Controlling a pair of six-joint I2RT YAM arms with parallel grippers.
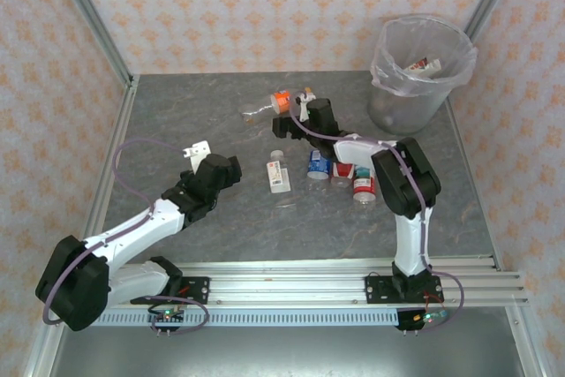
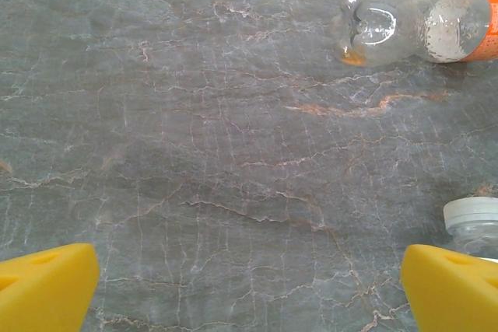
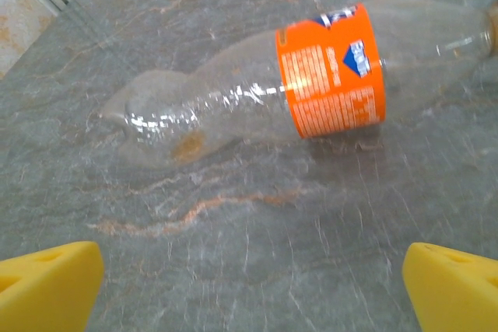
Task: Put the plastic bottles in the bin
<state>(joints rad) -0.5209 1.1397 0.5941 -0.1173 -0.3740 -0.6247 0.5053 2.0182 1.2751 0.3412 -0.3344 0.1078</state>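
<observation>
**Item: orange bottle** (image 3: 311, 83)
- Location: lying on its side on the desk (image 1: 177, 112), far of centre, cap end to the right, base to the left. It is well apart from the bin (image 1: 388, 77), which stands in the far right corner.
- Build: clear, thin-walled, waisted body with an orange label band around the middle. It looks nearly empty, with only an amber trace near the base.
- Handling, as judged: very light. It is soft enough to dent under a hard squeeze, and smooth and round, so it is apt to roll or squirt out of a loose hold.
- Hold point: across the labelled band, jaws square to the long axis. The wall is straightest there, and the label should give more bite than bare plastic. Avoid the tapered neck and the lobed base.

**Item: right pincer** (image 3: 249, 285)
- State: jaws spread wide, gripping nothing, yellow pads (image 3: 47, 281) on either side, just near of the orange bottle.

**Item: left pincer** (image 2: 249, 285)
- State: jaws likewise apart and empty, over bare desk at left.

**Other stock**
- White bottle (image 1: 279, 172), blue bottle (image 1: 317, 165), red bottle (image 1: 363, 188) and a second red one (image 1: 342, 171): lying near centre, beside the right arm. Likely the same light, crushable sort.
- Binned bottle (image 1: 425, 65): already inside the liner.
</observation>
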